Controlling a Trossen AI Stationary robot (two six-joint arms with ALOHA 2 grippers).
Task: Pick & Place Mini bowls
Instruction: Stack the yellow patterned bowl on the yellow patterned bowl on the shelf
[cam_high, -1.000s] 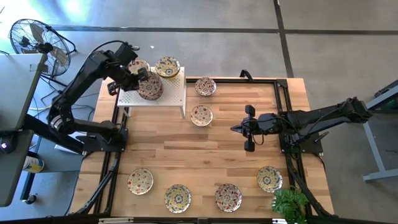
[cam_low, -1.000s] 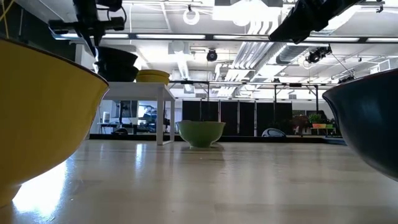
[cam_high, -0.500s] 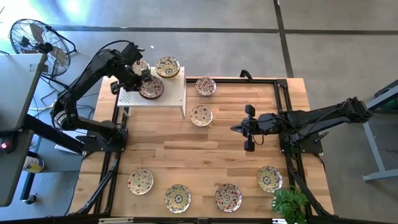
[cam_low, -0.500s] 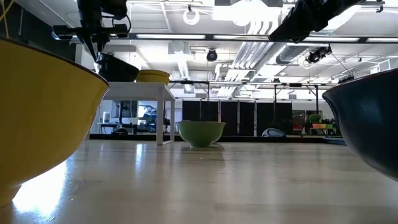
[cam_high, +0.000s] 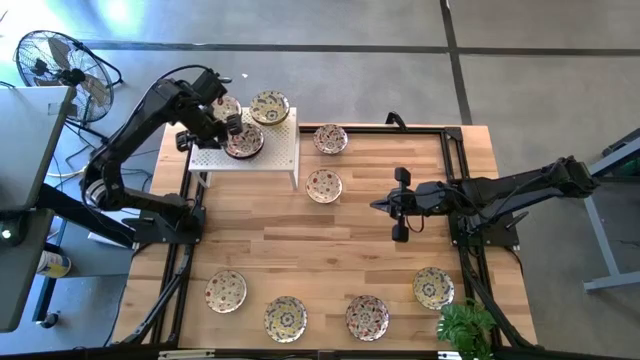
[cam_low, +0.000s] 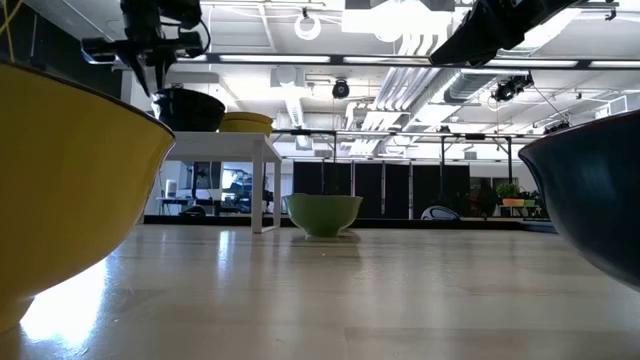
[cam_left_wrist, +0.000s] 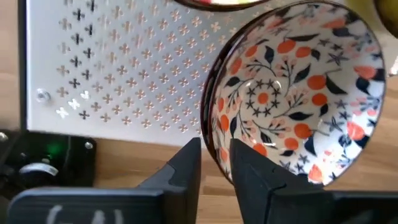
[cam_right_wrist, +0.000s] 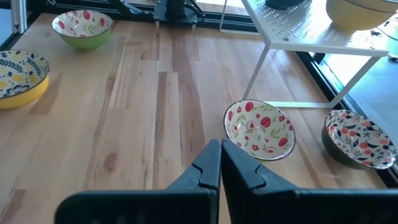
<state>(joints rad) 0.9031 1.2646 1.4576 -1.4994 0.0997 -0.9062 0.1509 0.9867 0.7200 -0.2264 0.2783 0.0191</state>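
My left gripper (cam_left_wrist: 216, 155) is over the white perforated shelf (cam_high: 275, 152) at the table's far left, opening on a mini bowl (cam_high: 244, 142) with a dark outside and an orange and navy floral inside. Two more mini bowls (cam_high: 269, 107) stand on the shelf behind it. Others rest on their bases on the wooden table: two near the shelf (cam_high: 323, 185) and several along the near edge (cam_high: 286, 318). My right gripper (cam_high: 383, 207) hovers shut above the table's right middle, apart from every bowl. My left gripper is releasing the mini bowl's rim (cam_left_wrist: 211, 134) on the side toward the table's left. One finger (cam_left_wrist: 249, 171) is inside the bowl and the other (cam_left_wrist: 186, 165) outside. The fingers come from above, slanting down. The bowl sits in another dark bowl on the shelf (cam_low: 190, 128), nearly level.
The shelf stands on thin white legs (cam_low: 265, 185) above the table. Black frame rails (cam_high: 455, 160) run along the table's sides. A green plant (cam_high: 465, 328) sits at the near right corner. Bare wood lies between the shelf and the near row of bowls.
My left gripper has started to open on the mini bowl. The bowl was tilted; now it is levelled and resting in another dark bowl on the shelf beside the other two.
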